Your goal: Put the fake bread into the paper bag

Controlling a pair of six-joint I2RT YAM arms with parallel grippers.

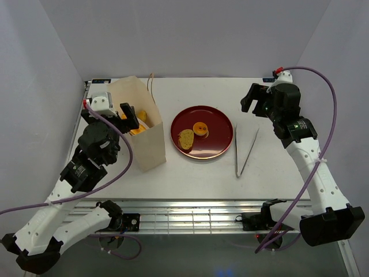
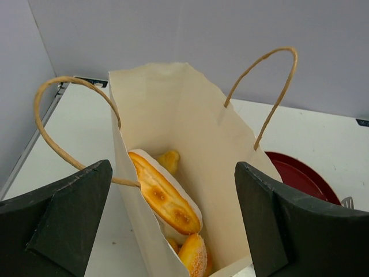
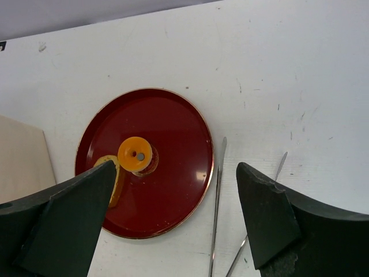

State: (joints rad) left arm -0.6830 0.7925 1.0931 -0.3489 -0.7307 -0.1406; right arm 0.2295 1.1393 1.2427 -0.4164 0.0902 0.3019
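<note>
Baguette [image 2: 164, 196] and sugared roll [image 2: 193, 254] are lying inside the paper bag [image 2: 173, 109], told apart only in the left wrist view. Donut [image 3: 130, 151] and slice [image 1: 186, 138] are sitting on the red plate [image 3: 173, 127]. Left gripper [image 2: 173, 231] is hanging wide open, empty, above the bag; right gripper [image 3: 176, 225] likewise to the right of the plate.

right wrist view: slice [image 3: 117, 180] half hidden by right gripper [image 3: 176, 167] | tweezers [image 3: 216, 196] cut off at bottom edge | left wrist view: plate [image 2: 300, 176] partly behind bag [image 2: 190, 127]

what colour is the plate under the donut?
Dark red plate, thin lighter edge; clearest in the right wrist view.
</note>
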